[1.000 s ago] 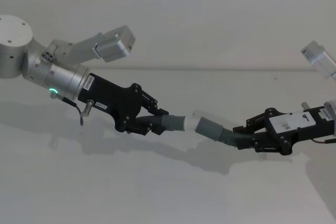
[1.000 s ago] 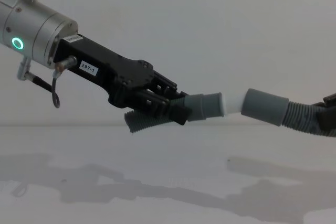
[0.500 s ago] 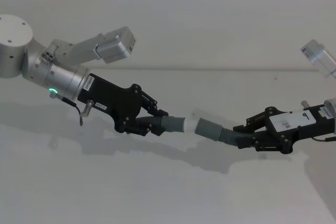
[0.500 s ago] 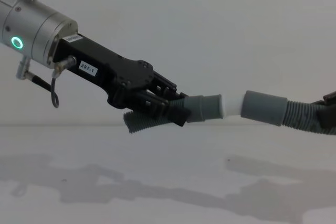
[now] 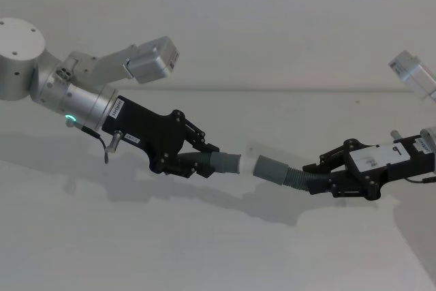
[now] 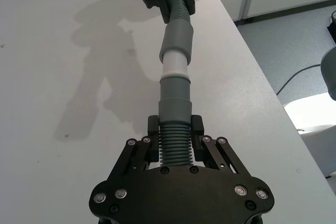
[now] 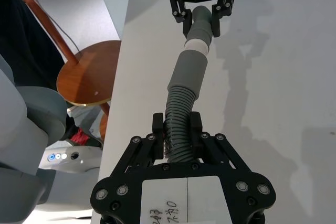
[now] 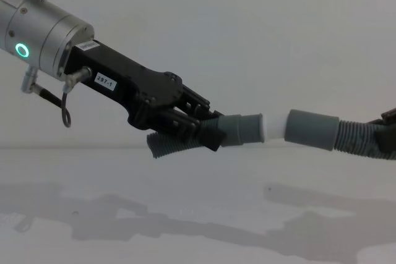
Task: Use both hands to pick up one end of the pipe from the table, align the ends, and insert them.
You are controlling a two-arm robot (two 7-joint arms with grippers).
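Above table (image 5: 204, 250), cuffs (image 8: 241, 130) between grippers (image 5: 204, 161).

A round wooden stool (image 7: 86, 80) stands on grey floor (image 6: 294, 45).

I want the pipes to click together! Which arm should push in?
Probably the left gripper: its white tip points at the socket that the right gripper holds level above the table.

Plain matte white table (image 5: 204, 250); only shadows of the arms fall on it
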